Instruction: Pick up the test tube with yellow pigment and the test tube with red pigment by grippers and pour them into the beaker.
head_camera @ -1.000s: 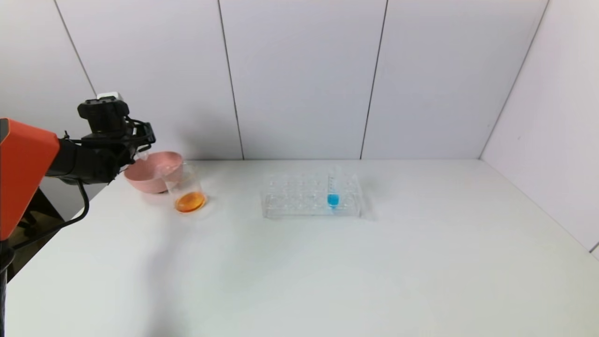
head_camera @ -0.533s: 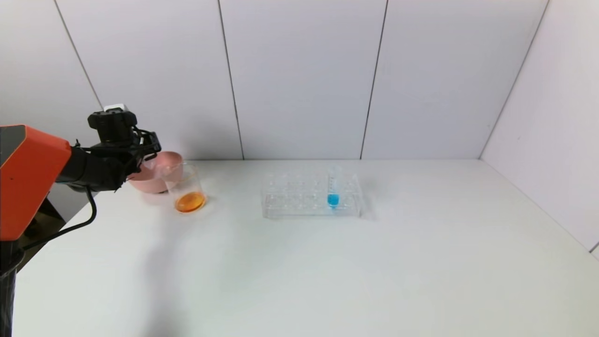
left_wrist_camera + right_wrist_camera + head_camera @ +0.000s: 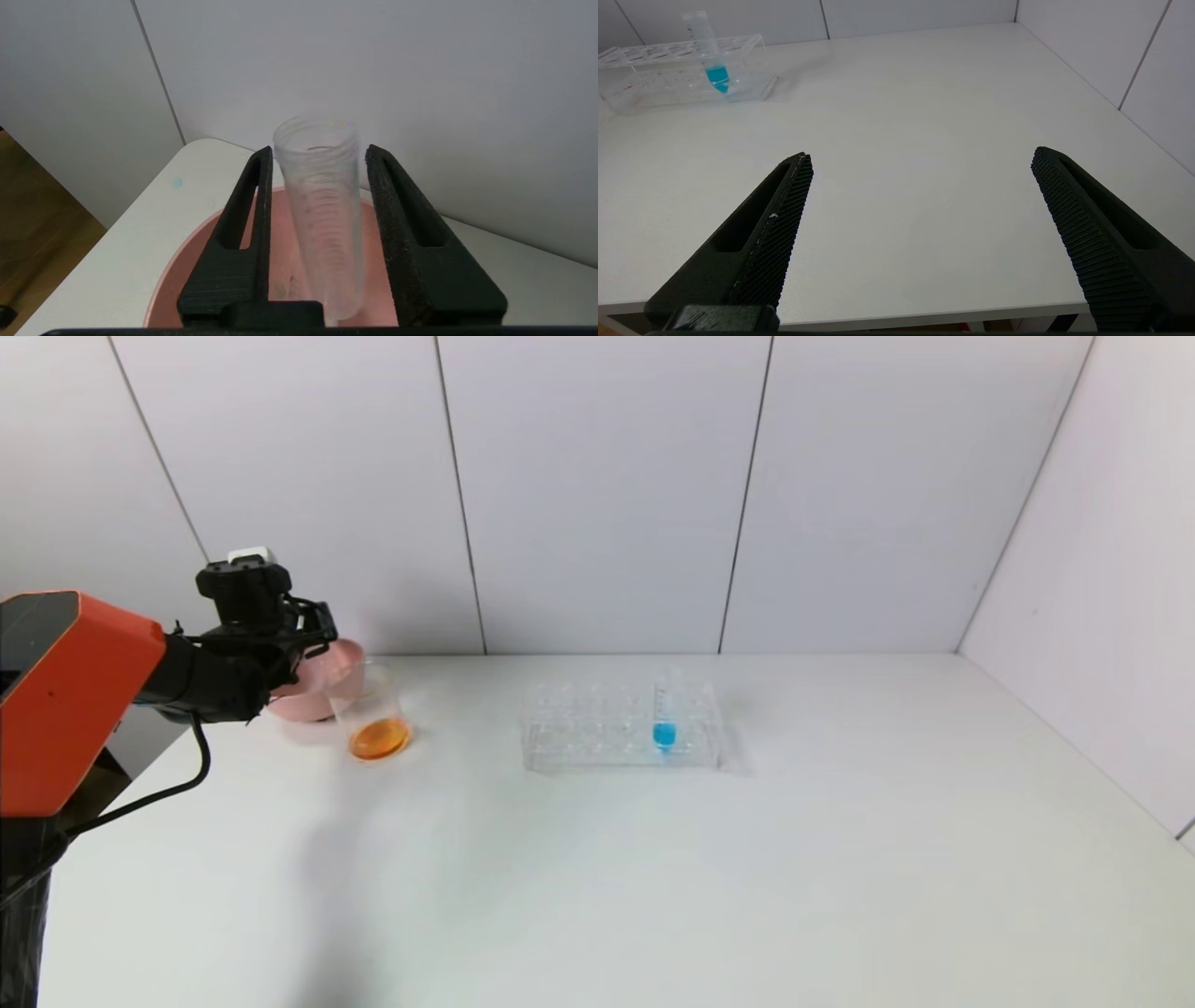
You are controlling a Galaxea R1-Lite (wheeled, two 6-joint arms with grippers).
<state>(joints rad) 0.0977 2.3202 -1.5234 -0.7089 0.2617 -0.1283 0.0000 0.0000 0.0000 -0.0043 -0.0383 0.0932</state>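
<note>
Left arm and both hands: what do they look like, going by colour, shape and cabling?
The left arm has an orange boxy segment, then a black wrist with a looping black cable and a small white box on top. The left hand and right hand each have two black tapered fingers with textured inner pads.

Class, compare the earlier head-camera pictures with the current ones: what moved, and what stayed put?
The left end effector moved rightward and lower over the pink bowl. An empty test tube now stands between its jaws with gaps either side. Beaker, rack and blue tube stayed.
</note>
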